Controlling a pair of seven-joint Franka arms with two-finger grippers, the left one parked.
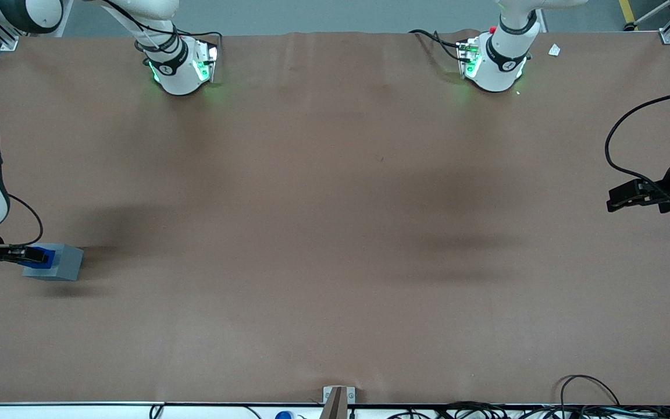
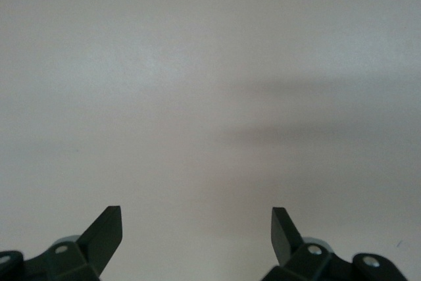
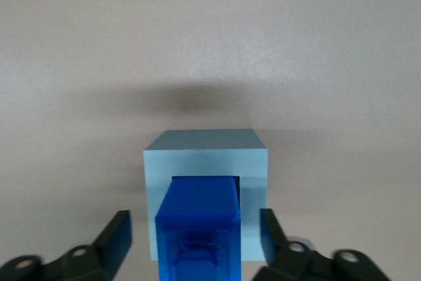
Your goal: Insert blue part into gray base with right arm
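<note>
Right wrist view: gripper is hanging open, fingers apart from the blue part sitting in the gray base.

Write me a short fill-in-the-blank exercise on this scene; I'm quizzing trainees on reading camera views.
1. The blue part sits in the recess of the ____ base.
2. The gripper has its jaws ____, one on each side of the blue part without touching it.
3. The base stands toward the ____ arm's end of the table.

Missing words: gray; open; working
</note>
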